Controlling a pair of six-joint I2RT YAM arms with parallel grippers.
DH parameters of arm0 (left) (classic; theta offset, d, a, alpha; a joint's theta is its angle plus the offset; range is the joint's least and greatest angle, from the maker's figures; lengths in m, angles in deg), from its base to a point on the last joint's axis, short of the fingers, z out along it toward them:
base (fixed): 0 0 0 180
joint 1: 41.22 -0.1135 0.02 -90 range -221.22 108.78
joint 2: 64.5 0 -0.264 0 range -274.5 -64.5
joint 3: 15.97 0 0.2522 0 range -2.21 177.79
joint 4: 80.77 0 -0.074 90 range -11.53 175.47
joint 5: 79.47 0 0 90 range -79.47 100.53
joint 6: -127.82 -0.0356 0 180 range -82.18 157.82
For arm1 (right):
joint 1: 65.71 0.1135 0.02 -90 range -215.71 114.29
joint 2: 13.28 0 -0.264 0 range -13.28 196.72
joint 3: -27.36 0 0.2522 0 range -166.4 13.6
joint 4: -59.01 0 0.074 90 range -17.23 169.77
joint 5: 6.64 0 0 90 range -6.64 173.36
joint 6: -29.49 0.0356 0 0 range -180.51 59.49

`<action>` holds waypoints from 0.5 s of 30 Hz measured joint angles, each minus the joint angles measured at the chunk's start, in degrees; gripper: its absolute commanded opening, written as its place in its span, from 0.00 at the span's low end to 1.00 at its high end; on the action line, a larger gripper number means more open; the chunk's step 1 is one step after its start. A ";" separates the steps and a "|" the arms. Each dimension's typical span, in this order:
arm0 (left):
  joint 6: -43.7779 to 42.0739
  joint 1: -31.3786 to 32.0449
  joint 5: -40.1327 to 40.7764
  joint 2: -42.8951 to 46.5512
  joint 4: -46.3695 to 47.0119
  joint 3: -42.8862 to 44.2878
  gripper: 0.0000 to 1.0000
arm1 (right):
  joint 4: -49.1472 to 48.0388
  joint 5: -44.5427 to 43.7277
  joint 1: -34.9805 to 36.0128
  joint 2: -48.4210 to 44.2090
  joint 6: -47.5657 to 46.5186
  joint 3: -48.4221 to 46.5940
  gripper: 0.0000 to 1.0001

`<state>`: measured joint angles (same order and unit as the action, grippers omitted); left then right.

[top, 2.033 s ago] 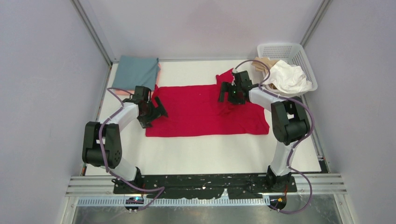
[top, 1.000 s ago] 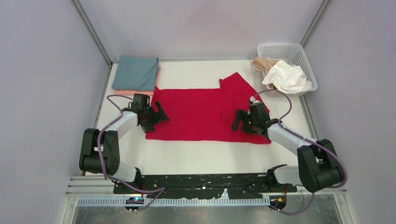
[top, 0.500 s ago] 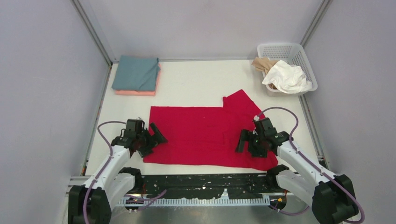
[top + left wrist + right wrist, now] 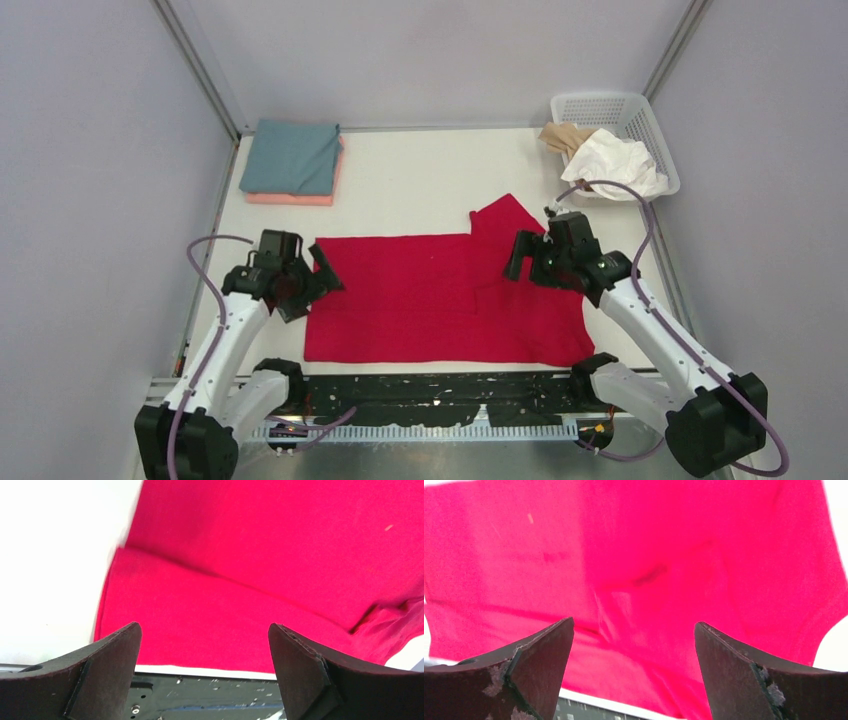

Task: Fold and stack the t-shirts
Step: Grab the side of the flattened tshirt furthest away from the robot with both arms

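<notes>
Fabric of the red t-shirt [image 4: 420, 300] lies flat, one sleeve [image 4: 505, 216] jutting out, left pincer [image 4: 204, 626] and right pincer [image 4: 634, 623] gaping empty.

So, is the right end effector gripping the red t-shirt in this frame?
No: the right end effector is wide open in its wrist view, nothing between its fingers, the red t-shirt lying below.

2 arms, left arm [image 4: 222, 345] and right arm [image 4: 655, 325], white link shells w/ black joint housings, purple cable [image 4: 191, 258] routed ext. along each, left gripper [image 4: 204, 626] and right gripper [image 4: 634, 622] black, fingers [image 4: 107, 670] matte, wedge-shaped, right-side pads w/ grey scuffs.
</notes>
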<state>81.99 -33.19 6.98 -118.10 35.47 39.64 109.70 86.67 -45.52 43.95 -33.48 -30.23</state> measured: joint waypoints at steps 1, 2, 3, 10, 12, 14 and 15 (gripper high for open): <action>-0.52 -0.55 0.94 -2.34 0.68 2.56 1.00 | -2.82 -1.81 -0.04 1.97 -0.20 -1.84 0.95; -1.05 -1.14 1.66 -4.24 1.25 4.55 0.99 | -4.85 -2.78 -0.11 3.72 -0.31 -2.93 0.95; -1.51 -2.05 2.38 -7.15 2.01 6.84 1.00 | -6.14 -3.48 -0.35 5.70 -0.55 -4.31 0.95; -5.29 -10.91 1.95 -33.11 10.69 24.00 1.00 | -14.03 -8.31 -2.43 32.65 -6.23 -25.18 0.95; -5.84 -12.70 0.94 -39.93 12.79 28.09 1.00 | -15.26 -9.11 -3.13 38.97 -7.48 -30.73 0.95; -6.14 -14.19 -0.26 -45.44 14.03 31.26 1.00 | -15.96 -9.14 -4.13 43.89 -8.13 -34.84 0.95; -6.29 -14.82 -1.14 -47.80 14.23 32.68 1.00 | -15.87 -9.03 -4.79 45.99 -8.28 -36.59 0.95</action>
<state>75.69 -48.01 5.84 -165.91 49.70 72.31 93.83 77.64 -50.31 89.94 -41.77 -66.82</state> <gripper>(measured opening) 0.995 0.952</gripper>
